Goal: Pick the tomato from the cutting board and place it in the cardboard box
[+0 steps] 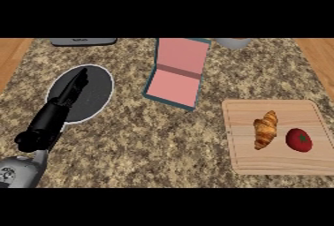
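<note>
A red tomato (299, 140) lies on the right part of the wooden cutting board (274, 164), at the counter's right side. The box (176, 73), pink inside with teal edges, lies open at the back middle of the counter. My left hand (73, 88) comes in from the lower left and stretches over a dark plate, fingers straight and holding nothing. It is far to the left of the board and the tomato. My right hand shows nowhere in the head view.
A croissant (265, 129) lies on the board just left of the tomato. A dark plate with a white rim (99, 95) sits under my left hand. Two grey objects (83, 42) (233, 43) stand at the back edge.
</note>
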Robot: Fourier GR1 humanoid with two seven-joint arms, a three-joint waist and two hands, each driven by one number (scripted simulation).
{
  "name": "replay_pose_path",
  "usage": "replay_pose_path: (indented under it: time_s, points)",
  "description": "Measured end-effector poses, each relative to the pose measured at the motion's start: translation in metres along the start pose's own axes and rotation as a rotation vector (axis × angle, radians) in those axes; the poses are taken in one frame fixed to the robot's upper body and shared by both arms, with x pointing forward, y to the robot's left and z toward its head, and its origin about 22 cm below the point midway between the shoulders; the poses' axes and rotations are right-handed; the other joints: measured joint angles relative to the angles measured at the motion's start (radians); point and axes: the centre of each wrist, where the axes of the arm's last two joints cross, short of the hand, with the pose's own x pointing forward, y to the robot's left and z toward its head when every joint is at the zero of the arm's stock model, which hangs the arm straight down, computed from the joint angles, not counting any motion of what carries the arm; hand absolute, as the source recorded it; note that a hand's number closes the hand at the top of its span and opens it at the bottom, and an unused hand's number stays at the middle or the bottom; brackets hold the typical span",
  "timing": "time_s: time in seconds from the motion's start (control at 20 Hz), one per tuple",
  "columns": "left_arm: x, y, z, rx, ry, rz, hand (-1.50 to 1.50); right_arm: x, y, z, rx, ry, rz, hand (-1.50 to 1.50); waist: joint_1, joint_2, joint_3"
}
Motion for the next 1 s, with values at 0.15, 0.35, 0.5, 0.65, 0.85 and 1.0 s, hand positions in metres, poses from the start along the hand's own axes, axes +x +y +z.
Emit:
replay_pose_path:
  time_s: [0.15,0.35,0.5,0.65,0.85,1.0]
  points:
    - [0.003,0.002,-0.004,-0.012,-0.007,0.000,0.00,0.005,-0.012,0.000,0.104,0.032,0.099,-1.50,0.014,0.002,-0.001]
    - [0.003,-0.003,-0.006,-0.025,-0.014,-0.002,0.00,0.022,-0.012,-0.006,0.276,0.083,0.236,-1.50,0.028,0.005,-0.002]
    - [0.002,-0.005,-0.007,-0.035,-0.018,-0.003,0.00,0.044,-0.005,-0.013,0.384,0.114,0.309,-1.50,0.036,0.005,-0.002]
    - [0.000,-0.006,-0.009,-0.042,-0.020,-0.001,0.00,0.066,0.008,-0.022,0.459,0.148,0.380,-1.50,0.044,0.007,-0.002]
    - [0.000,-0.002,-0.012,-0.051,-0.024,-0.004,0.00,0.091,0.029,-0.027,0.526,0.210,0.461,-1.50,0.052,0.007,-0.002]
    - [0.003,0.000,-0.018,-0.053,-0.028,0.002,0.00,0.107,0.042,-0.033,0.570,0.258,0.496,-1.50,0.054,0.007,-0.001]
